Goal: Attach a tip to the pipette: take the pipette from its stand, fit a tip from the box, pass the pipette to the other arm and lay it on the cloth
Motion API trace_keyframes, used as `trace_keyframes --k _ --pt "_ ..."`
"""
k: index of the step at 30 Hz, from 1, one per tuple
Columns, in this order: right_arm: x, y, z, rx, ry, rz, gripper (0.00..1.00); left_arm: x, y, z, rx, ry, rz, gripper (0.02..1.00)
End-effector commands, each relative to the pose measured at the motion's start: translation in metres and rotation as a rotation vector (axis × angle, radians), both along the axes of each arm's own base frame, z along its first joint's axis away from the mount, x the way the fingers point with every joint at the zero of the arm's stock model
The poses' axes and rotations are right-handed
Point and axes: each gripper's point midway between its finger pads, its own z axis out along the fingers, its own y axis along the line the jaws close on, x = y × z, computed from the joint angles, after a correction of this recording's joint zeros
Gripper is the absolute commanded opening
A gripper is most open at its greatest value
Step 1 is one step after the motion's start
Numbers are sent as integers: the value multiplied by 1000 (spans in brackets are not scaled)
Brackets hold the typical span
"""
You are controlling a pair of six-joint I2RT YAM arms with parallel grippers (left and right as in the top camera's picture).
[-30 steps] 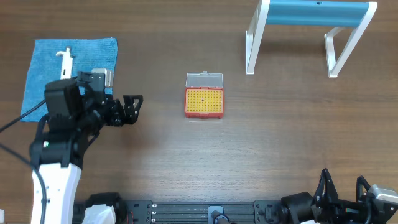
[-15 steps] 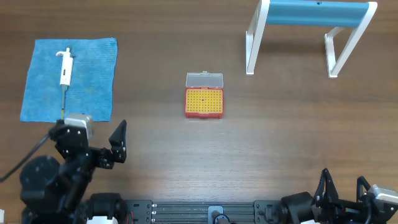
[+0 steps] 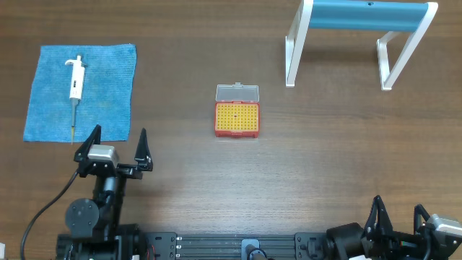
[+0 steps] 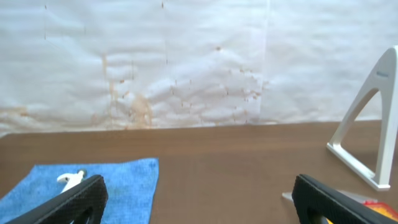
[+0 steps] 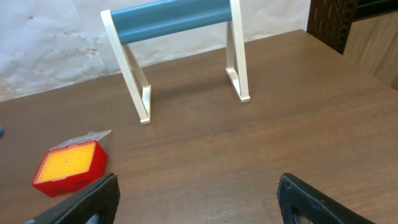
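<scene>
The pipette [image 3: 75,81] is laid lengthwise on the blue cloth [image 3: 108,87], with its yellow tip turned toward the arms' bases. The left gripper [image 3: 119,133] is spread wide and empty, just off the cloth's near edge. The right gripper [image 3: 398,204] is likewise spread wide and empty, well apart from the tip box [image 3: 237,119] and the stand [image 3: 368,14].

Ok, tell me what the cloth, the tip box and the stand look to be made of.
Cloth: soft woven or microfibre fabric, matte blue, with a fuzzy texture and slightly uneven edges.
Tip box: likely plastic, a smooth red body with a clear lid standing open behind it.
Stand: smooth white legs and a blue crossbar, probably plastic or painted metal; cannot tell which.
</scene>
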Motion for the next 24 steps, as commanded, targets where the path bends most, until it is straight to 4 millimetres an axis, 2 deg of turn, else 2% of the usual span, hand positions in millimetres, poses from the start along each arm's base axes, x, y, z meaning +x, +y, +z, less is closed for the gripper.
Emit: trace_keyframes --k 1,7,9,12,24 --pt "-1 -2 0 -15 -8 -9 825 5 4 -15 12 -6 22 958" --pt "-1 -2 0 -15 -8 -9 825 13 1 -72 4 118 9 961" --pt "-1 -2 0 -15 -8 -9 825 13 -2 -63 7 84 -5 963" --pt "-1 -2 0 -15 -8 -9 825 12 -7 -70 7 109 -26 963" --pt "-1 -2 0 -15 -8 -9 825 12 -7 -70 7 109 -25 963"
